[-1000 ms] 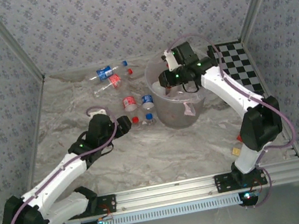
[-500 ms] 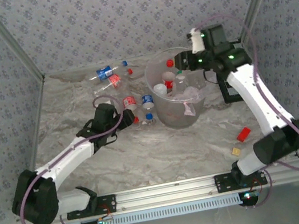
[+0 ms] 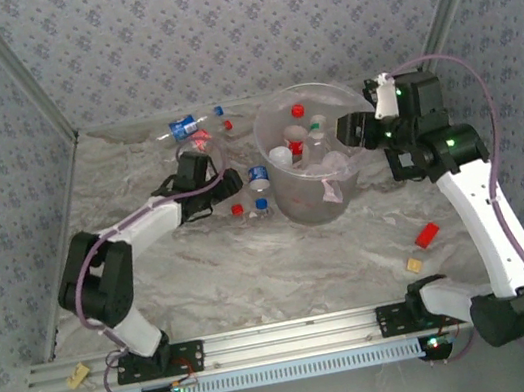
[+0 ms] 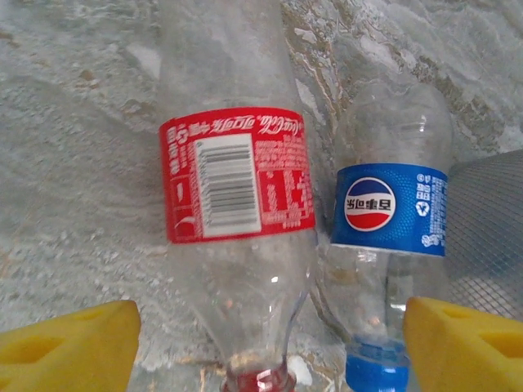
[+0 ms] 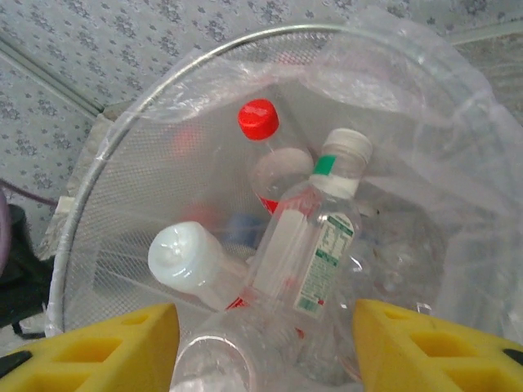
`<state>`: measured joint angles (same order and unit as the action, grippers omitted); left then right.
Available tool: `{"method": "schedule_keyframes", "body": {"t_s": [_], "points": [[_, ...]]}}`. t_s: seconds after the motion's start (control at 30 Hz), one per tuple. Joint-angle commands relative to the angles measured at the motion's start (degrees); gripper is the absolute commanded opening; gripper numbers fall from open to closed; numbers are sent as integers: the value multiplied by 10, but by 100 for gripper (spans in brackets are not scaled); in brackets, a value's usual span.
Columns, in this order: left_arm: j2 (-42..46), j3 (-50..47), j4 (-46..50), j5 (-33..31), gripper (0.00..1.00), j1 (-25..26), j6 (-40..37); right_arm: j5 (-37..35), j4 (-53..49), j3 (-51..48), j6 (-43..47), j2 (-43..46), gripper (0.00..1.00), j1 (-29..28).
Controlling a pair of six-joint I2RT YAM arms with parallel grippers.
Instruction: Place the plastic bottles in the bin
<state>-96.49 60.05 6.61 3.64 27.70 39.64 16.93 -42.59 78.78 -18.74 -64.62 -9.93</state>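
Observation:
Two plastic bottles lie side by side on the table: a red-label one (image 4: pixel 237 175) with a red cap (image 3: pixel 237 209) and a blue-label one (image 4: pixel 391 208) (image 3: pixel 257 174) with a blue cap. My left gripper (image 4: pixel 265 351) (image 3: pixel 214 184) hovers open just above them, its yellow fingers (image 4: pixel 69 347) spread outside both necks and touching neither. More bottles (image 3: pixel 184 126) lie at the back. The bin (image 3: pixel 319 201) (image 5: pixel 106 163) holds several bottles, one with a white cap (image 5: pixel 319 245). My right gripper (image 5: pixel 265 351) (image 3: pixel 357 128) stands open and empty at the bin's right rim.
A red block (image 3: pixel 427 234) and a yellow block (image 3: pixel 414 265) lie on the table at the right front. Another yellow block (image 3: pixel 73 373) sits on the front rail at the left. Patterned walls close in the back and both sides.
My right gripper opened above the bin and drew back to the right, leaving a bottle inside. My left arm reached forward over the red-label and blue-label bottles.

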Motion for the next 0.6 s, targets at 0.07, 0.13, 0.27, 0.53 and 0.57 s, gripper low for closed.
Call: {"method": "schedule_keyframes", "body": {"t_s": [0.07, 0.13, 0.27, 0.53, 0.57], "points": [[-51, 46, 39, -2, 85, 2, -43, 0, -59, -5, -5, 61, 66, 7], [-66, 49, 37, -3, 82, 2, -42, -2, -76, -4, -2, 77, 68, 11], [-85, 53, 36, -3, 70, 3, -42, -4, -77, -14, -9, 96, 68, 18], [-67, 42, 55, -4, 46, 9, -59, 1, -50, -37, -11, 116, 68, 21], [-61, 40, 56, -6, 44, 9, -61, -2, -48, -38, -7, 119, 68, 21]]}}
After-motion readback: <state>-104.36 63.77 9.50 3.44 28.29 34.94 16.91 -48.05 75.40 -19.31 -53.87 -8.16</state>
